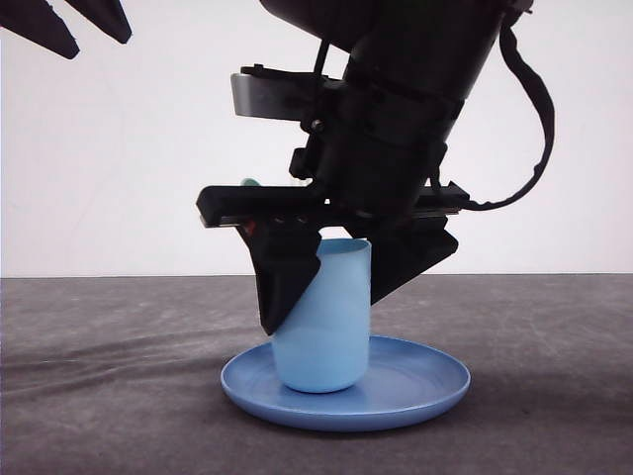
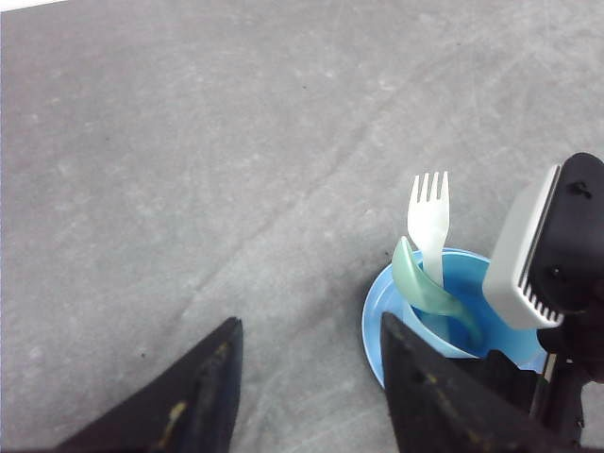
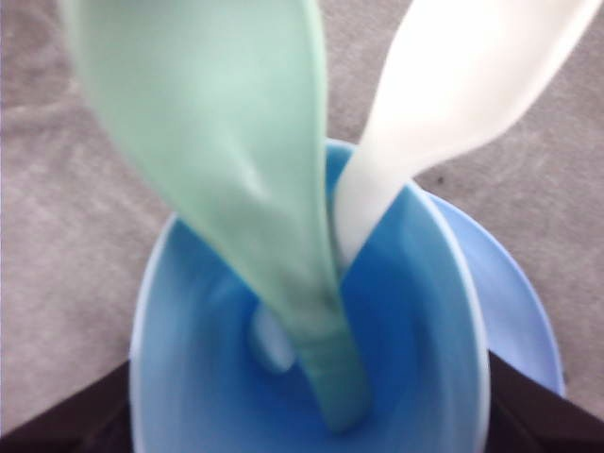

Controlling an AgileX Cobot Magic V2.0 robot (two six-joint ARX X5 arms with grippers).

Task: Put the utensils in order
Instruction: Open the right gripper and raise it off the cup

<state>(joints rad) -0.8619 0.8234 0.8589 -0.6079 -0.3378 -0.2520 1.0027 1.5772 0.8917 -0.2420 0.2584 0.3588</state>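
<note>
1. Nearest in the front view lies one round blue plate [image 1: 435,381] on the dark grey table [image 1: 99,376], and one light blue cup [image 1: 326,327] stands upright on the middle of it.
2. The right gripper [image 1: 326,287] hangs straight over the cup, its two black fingers [image 1: 282,282] spread wide — one down each side of the cup wall, with a gap between pad and wall on the right side; on the left the finger overlaps the cup and I cannot tell whether it touches. It has hold of nothing.
3. Two utensils stand in the cup, handles down: one pale mint-green spoon [image 3: 217,151] and one white fork [image 3: 453,85]. From the right wrist camera they lean apart, the spoon handle reaching the cup floor, the fork handle resting against the inner wall.
4. From the left wrist camera the fork's four tines [image 2: 430,187] point up above the rim, and the spoon's bowl [image 2: 415,283] leans just beside it.
5. The left gripper [image 1: 84,25] is raised well away from the plate — its two fingers [image 2: 203,392] stand parted with bare table between them, gripping nothing.
6. Farthest back is a plain white wall [image 1: 119,178].
</note>
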